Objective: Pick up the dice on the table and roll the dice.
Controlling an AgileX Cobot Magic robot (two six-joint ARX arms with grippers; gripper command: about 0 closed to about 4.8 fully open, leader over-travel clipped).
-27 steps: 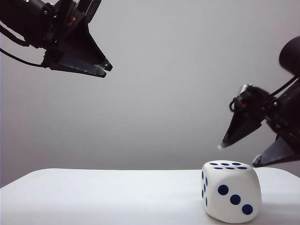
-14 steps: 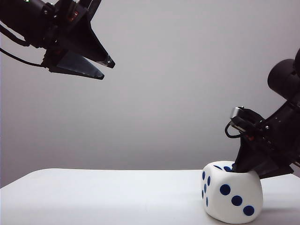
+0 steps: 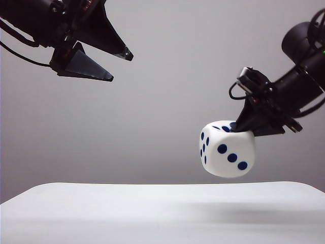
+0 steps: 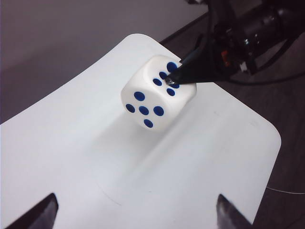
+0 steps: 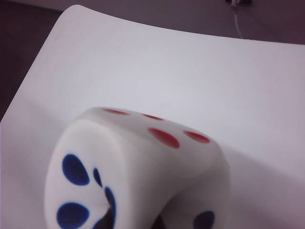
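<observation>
Below, we see the white table (image 3: 152,213); above its right side hangs the dice (image 3: 227,149) — a rounded white cube, blue pips, one face red-spotted — pinched by our right claw (image 3: 242,124). Our left claw (image 3: 121,65) gapes wide, high at left.

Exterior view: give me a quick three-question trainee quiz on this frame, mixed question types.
1. True or false: the large white rounded cube die with dark blue pips rests on the plain white table.
2. Which gripper holds the die? A) left gripper B) right gripper
3. Fill in: the die face towards the exterior camera shows ___ pips.

Key: 1. False; it hangs clear above the table. 2. B; the left gripper is open, high on the left, empty. 3. Three.
</observation>
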